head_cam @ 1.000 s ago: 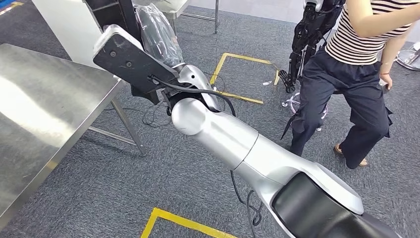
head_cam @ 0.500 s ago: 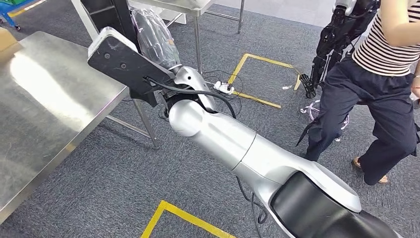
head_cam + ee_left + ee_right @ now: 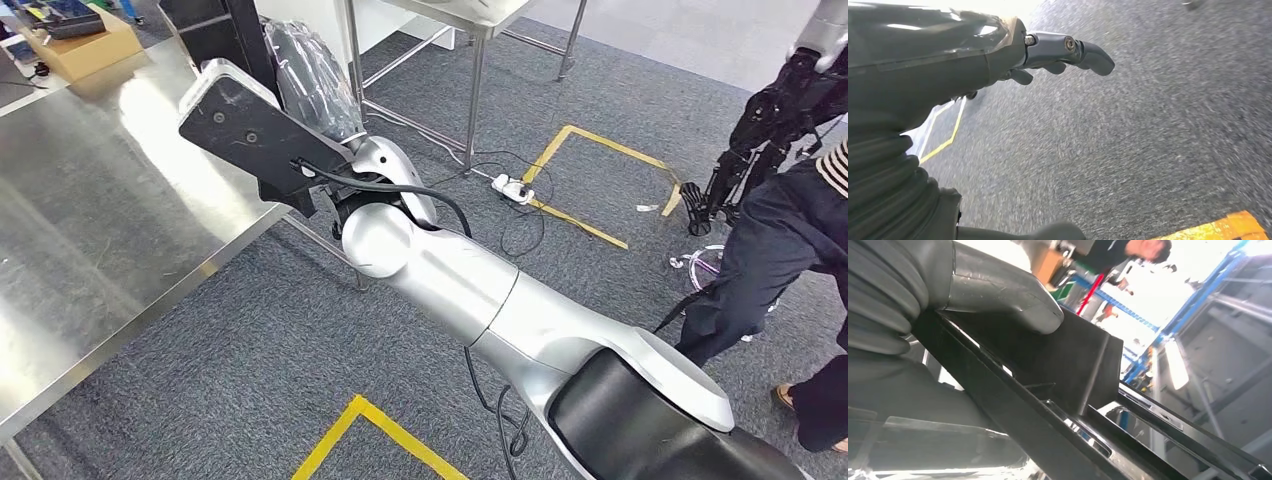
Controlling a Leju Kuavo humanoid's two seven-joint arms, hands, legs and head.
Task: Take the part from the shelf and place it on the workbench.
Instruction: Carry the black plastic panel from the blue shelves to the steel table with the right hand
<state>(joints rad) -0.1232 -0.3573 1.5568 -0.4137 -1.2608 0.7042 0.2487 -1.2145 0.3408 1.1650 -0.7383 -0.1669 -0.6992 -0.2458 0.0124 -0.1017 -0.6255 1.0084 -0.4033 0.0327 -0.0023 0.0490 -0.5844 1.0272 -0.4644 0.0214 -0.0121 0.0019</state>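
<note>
The part (image 3: 1073, 365) is a black flat panel with a raised rib. My right hand (image 3: 993, 295), wrapped in clear plastic film, grips it, the grey thumb pressed on its face. In the head view the right arm (image 3: 450, 280) reaches up and left, and the hand shows in its film beside the black wrist plate (image 3: 250, 130); the part's dark top (image 3: 215, 25) juts above it, next to the workbench's corner. The steel workbench (image 3: 90, 210) spreads along the left. My left hand (image 3: 1048, 52) hangs over grey carpet, fingers loosely bent, holding nothing.
A person in dark trousers (image 3: 780, 260) stands at the right edge beside a black robot frame (image 3: 775, 115). A second steel table's legs (image 3: 472, 95) stand behind. A power strip (image 3: 512, 188) with cables and yellow floor tape (image 3: 600, 185) lie on the carpet. A cardboard box (image 3: 85, 45) sits on the workbench's far end.
The camera has turned left: the workbench takes up more of the picture and the person has slid to the right edge. My right arm keeps its pose, still holding the part.
</note>
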